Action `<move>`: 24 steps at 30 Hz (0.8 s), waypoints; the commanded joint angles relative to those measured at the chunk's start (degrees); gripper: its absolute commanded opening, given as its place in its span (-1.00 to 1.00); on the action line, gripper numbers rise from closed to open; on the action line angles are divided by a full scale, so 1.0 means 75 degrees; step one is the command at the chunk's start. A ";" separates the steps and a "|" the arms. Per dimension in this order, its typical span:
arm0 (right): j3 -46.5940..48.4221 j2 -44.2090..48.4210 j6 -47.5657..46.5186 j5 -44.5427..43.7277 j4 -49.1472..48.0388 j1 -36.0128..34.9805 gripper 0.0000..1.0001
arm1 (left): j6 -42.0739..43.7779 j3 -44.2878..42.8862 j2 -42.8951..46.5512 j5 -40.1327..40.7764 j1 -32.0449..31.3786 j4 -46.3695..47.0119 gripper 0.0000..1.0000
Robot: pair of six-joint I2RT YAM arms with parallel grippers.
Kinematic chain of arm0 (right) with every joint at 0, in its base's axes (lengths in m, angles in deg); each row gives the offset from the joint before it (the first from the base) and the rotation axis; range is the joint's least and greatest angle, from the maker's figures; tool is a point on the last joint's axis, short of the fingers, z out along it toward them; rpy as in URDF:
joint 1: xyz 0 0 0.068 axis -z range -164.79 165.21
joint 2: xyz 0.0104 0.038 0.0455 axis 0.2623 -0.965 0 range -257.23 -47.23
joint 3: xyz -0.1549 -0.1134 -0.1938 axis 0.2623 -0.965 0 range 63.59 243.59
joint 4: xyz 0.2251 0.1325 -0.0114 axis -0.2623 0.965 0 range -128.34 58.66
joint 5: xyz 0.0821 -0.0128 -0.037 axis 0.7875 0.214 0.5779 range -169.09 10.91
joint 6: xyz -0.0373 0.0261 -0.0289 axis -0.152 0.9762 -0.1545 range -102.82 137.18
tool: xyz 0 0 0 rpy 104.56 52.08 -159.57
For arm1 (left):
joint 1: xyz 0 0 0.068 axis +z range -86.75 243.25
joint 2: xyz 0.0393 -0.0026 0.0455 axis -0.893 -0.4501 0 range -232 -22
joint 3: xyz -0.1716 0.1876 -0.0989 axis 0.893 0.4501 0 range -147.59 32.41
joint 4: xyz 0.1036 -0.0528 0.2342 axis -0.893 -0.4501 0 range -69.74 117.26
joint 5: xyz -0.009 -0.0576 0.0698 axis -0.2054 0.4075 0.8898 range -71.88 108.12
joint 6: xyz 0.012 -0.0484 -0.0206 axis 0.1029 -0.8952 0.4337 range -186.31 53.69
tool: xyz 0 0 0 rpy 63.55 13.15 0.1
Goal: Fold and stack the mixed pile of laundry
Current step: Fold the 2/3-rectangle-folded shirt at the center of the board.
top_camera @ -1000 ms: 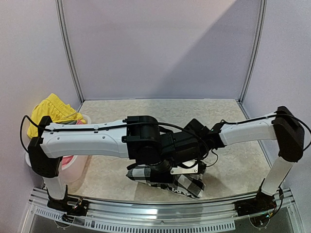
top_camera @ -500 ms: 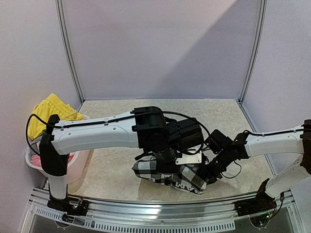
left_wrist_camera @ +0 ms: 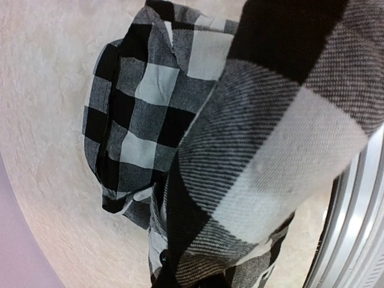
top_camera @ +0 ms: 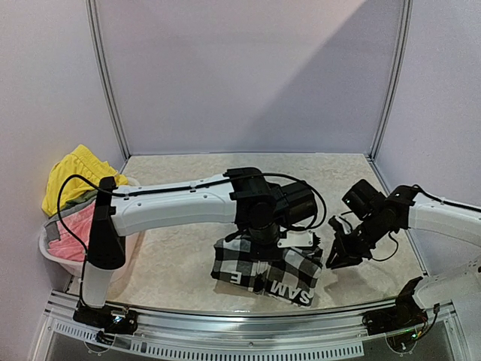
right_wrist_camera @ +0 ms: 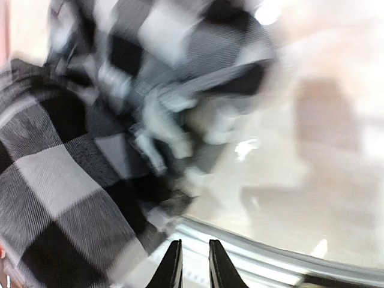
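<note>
The left claw (top_camera: 264, 238) is pinching the half-folded checked shirt (top_camera: 244, 269) at the worktop's (top_camera: 188, 180) front edge. The right claw (top_camera: 340, 256) is hovering beside it, slightly parted and empty. The yellow garment (top_camera: 75, 169) and pink piece (top_camera: 75, 227) are lying unfolded in the basket (top_camera: 51, 254).

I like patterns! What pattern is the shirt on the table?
The shirt has black-and-white checks, clearest in the left wrist view.

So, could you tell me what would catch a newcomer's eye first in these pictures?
The black-and-white checked shirt with white lettering, bunched near the front of the table under the left arm reaching across it. Just to its right hangs the right gripper, holding nothing. At far left, a bright yellow garment tops the white basket.
</note>
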 commanded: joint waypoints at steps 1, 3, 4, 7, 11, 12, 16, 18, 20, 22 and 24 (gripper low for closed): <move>0.0304 0.0659 0.0444 -0.1730 0.1488 0.0193 -0.68 | 0.0392 -0.0487 -0.0407 -0.0026 0.0368 0.0280 -1.00; 0.0405 0.0814 0.0607 -0.1981 0.1701 0.0199 -0.68 | 0.0426 -0.0671 -0.0534 -0.0072 0.0490 0.0337 -1.00; 0.0443 0.0874 0.0638 -0.2091 0.1796 0.0195 -0.68 | 0.0446 -0.0754 -0.0572 -0.0110 0.0543 0.0380 -1.00; 0.0572 0.0871 0.0660 -0.2381 0.2053 0.0209 -0.68 | 0.0549 -0.0952 -0.0655 -0.0193 0.0685 0.0506 -1.00; 0.0692 0.0727 0.0608 -0.2549 0.2183 0.0211 -0.69 | 0.0685 -0.1162 -0.0799 -0.0250 0.0880 0.0724 -1.00; 0.0740 0.0690 0.0597 -0.2595 0.2205 0.0216 -0.69 | 0.0706 -0.1245 -0.0854 -0.0273 0.0927 0.0771 -1.00; 0.0956 0.0504 0.0566 -0.2741 0.2249 0.0228 -0.70 | 0.0806 -0.1531 -0.1033 -0.0325 0.1115 0.0945 -1.00; 0.1088 0.0402 0.0567 -0.2907 0.2279 0.0233 -0.72 | 0.0886 -0.1713 -0.1016 -0.0165 0.1144 0.0970 -1.00; 0.1320 0.0338 0.0500 -0.3021 0.2183 0.0386 -0.74 | 0.0918 -0.1675 -0.0781 -0.0147 0.1125 0.0999 -1.00; 0.1720 0.0253 0.0276 -0.2906 0.2017 0.0898 -0.76 | 0.1000 -0.1397 -0.0467 -0.0159 0.1066 0.1040 -1.00; 0.2133 0.0060 0.0039 -0.2722 0.1812 0.1440 -0.78 | 0.1117 -0.1028 -0.0134 -0.0119 0.0975 0.1053 -1.00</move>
